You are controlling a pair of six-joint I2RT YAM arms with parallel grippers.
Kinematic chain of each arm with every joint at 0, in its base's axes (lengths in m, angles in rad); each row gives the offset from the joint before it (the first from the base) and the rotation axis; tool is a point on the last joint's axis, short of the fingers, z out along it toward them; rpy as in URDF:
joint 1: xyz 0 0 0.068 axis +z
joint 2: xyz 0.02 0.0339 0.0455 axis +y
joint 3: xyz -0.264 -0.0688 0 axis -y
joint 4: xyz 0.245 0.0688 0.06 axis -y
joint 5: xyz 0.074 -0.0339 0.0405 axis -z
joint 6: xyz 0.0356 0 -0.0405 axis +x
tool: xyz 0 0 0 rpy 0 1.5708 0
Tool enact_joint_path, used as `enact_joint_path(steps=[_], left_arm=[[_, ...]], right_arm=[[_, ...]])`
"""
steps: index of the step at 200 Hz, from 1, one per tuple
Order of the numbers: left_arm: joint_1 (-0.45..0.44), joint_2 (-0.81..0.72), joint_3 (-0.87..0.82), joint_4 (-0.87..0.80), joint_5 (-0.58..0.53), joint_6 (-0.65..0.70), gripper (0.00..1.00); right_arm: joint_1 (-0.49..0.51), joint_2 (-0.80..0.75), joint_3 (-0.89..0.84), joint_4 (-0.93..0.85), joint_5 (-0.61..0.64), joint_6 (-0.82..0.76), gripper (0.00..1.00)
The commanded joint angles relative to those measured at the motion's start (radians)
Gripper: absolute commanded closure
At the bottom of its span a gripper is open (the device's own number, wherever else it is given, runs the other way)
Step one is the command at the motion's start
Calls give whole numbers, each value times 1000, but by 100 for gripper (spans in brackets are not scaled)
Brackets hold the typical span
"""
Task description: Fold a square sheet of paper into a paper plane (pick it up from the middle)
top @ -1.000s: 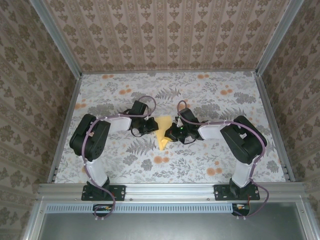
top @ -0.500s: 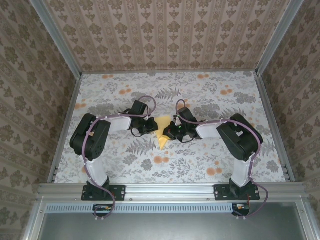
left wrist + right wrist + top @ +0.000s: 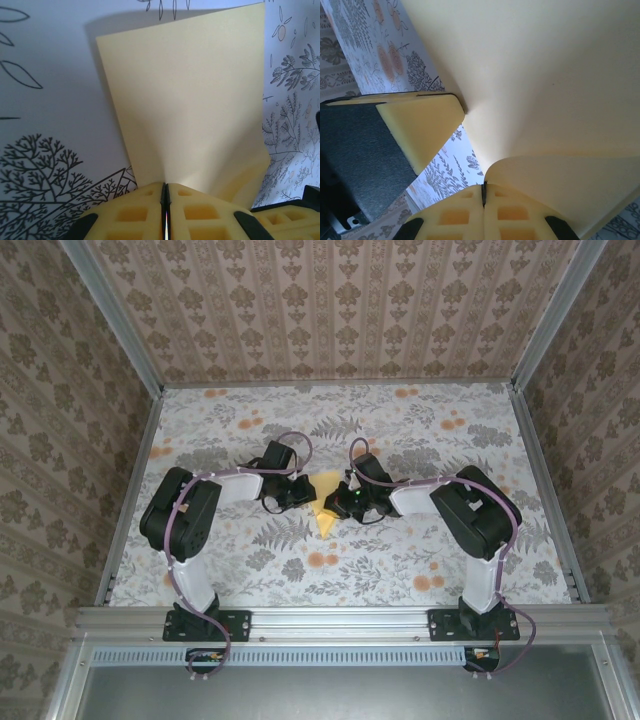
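Note:
The pale-yellow square sheet of paper (image 3: 323, 510) hangs between my two grippers at mid-table, one pointed corner toward the near side. It is bent and curled, and no paper plane shape is in view. My left gripper (image 3: 301, 491) is shut on the sheet's left edge. In the left wrist view its jaws (image 3: 165, 187) meet on the paper (image 3: 190, 95), which fans out ahead. My right gripper (image 3: 341, 503) is shut on the opposite edge. In the right wrist view the paper (image 3: 545, 70) curls down into that gripper's (image 3: 483, 188) closed seam, with a left finger (image 3: 422, 125) pinching it beyond.
The table carries a flower-and-fern print cloth (image 3: 400, 430) with small orange flowers (image 3: 322, 560). Patterned walls and metal rails (image 3: 540, 470) close in the left, right and far sides. Both forearms meet near the table's middle.
My right arm has swung left, its elbow nearer the middle and its gripper further over the paper. The left arm and the paper's near corner have stayed put.

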Motion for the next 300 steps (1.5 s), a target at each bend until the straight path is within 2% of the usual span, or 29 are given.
enact_joint_path(steps=[1, 246, 267, 300], left_arm=[[-4, 19, 5, -56, -7, 26, 89], [-6, -6, 13, -72, -11, 32, 88], [5, -39, 17, -91, -20, 34, 86], [34, -116, -5, -106, -47, 6, 81]], right_arm=[[5, 26, 23, 2, 0, 14, 96], [8, 69, 28, -44, 24, -3, 96], [8, 69, 30, -56, 26, -7, 94], [9, 76, 39, -76, 22, -13, 81]])
